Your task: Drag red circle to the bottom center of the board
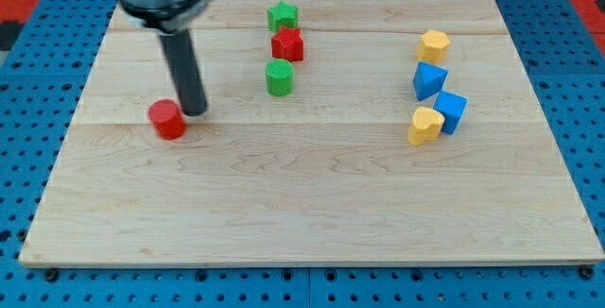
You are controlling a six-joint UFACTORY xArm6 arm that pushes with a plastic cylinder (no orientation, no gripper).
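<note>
The red circle (167,118) is a short red cylinder lying on the wooden board (312,213) at the view's left, about mid-height. My tip (195,111) stands just to the right of it, slightly toward the view's top, very close to or touching its edge. The dark rod rises from there to the arm's head at the view's top left.
A green star (282,15), a red star (287,44) and a green cylinder (279,77) form a column at top centre. At the right lie a yellow hexagon-like block (434,44), two blue blocks (429,80) (451,111) and a yellow heart-like block (424,126).
</note>
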